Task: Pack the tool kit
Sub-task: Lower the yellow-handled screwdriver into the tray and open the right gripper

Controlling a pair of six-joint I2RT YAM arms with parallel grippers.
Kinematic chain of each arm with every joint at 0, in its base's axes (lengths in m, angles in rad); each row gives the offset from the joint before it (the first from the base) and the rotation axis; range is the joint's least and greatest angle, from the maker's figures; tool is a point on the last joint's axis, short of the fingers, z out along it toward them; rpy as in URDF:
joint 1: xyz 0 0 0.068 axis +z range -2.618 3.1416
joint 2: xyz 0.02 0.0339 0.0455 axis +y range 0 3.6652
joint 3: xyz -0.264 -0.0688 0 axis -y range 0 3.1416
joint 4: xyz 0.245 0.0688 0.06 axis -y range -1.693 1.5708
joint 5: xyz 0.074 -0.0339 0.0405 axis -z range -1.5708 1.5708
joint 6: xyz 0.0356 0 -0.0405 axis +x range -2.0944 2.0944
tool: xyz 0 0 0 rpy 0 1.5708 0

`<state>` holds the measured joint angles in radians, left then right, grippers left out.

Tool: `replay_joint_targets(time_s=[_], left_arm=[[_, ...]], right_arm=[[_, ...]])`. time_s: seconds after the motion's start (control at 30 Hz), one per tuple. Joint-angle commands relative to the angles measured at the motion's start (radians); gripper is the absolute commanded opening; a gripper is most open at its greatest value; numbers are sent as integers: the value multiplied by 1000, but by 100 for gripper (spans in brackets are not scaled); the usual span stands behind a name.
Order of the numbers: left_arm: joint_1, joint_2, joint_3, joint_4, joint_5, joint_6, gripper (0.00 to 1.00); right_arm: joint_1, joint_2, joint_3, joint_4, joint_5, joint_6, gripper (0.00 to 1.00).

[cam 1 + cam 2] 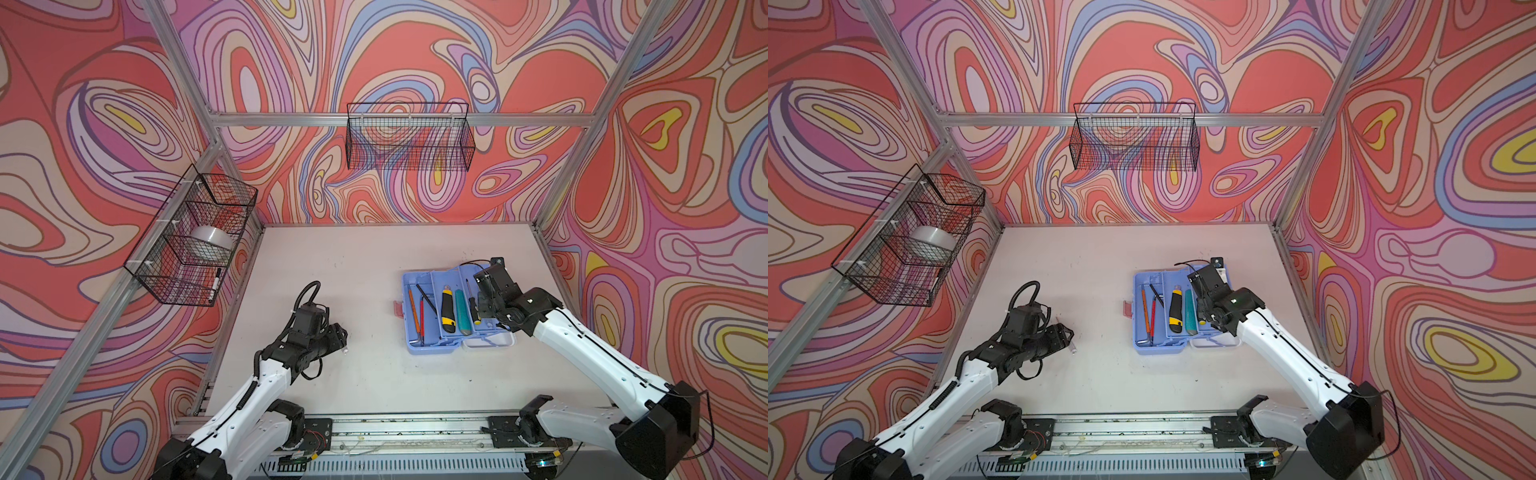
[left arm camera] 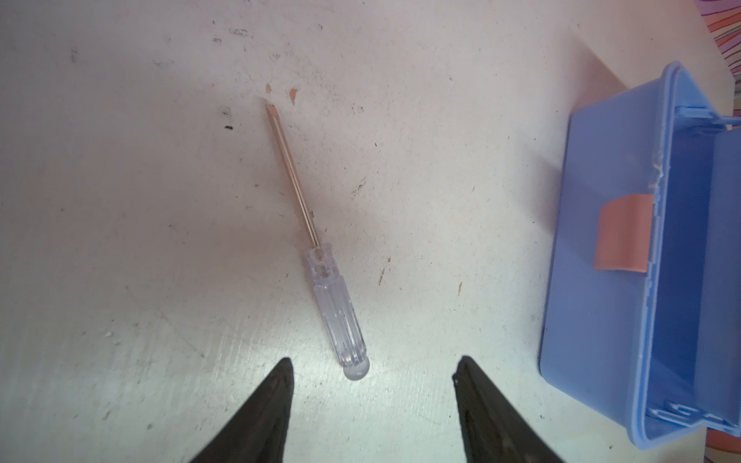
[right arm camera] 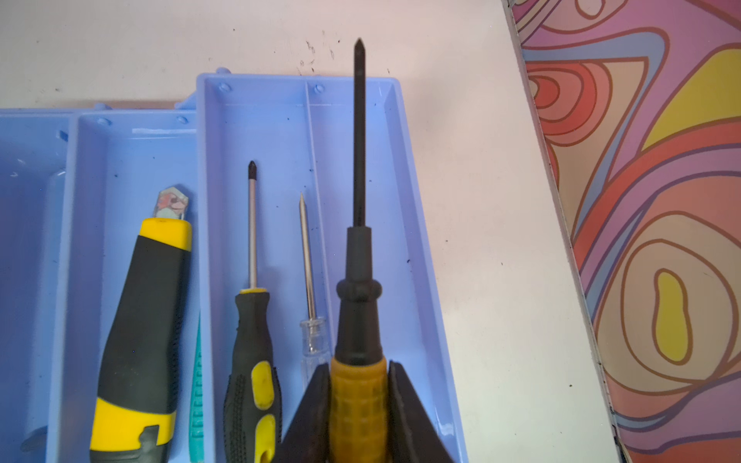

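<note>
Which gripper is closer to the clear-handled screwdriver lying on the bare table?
Left. The left gripper hangs open at the handle end of the clear screwdriver; the right gripper is over the blue tray, gripping a yellow-handled screwdriver.

Table (image 1: pixel 357 257): pale, scuffed flat top, filling the floor of the cell.
Walls (image 1: pixel 415 50): swirling print in red, pink, lilac, blue and yellow on the left, far and right sides.
Frame (image 1: pixel 291 119): bare aluminium bars along the corners and across the far wall.
Far basket (image 1: pixel 409 137): black wire, hung on the far bar.
Left basket (image 1: pixel 195 237): black wire, three compartments, hung on the left wall.
Tape roll (image 1: pixel 210 241): whitish, in the left basket's middle compartment.
Marker (image 1: pixel 215 284): white and black, leaning in the nearest compartment.
</note>
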<state>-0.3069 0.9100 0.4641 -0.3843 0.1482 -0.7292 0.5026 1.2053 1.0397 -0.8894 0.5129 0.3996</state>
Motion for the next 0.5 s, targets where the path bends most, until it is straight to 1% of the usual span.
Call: replay_joint_targets(time_s=[0.0, 0.27, 0.47], left_arm=[[-2, -2, -11, 7, -13, 2, 65], [-2, 7, -10, 9, -12, 8, 65], [-3, -15, -28, 14, -12, 2, 65]], right_arm=[[-7, 20, -10, -2, 38, -9, 15], [-6, 40, -16, -15, 54, 1, 17], [-8, 68, -10, -25, 72, 2, 17]])
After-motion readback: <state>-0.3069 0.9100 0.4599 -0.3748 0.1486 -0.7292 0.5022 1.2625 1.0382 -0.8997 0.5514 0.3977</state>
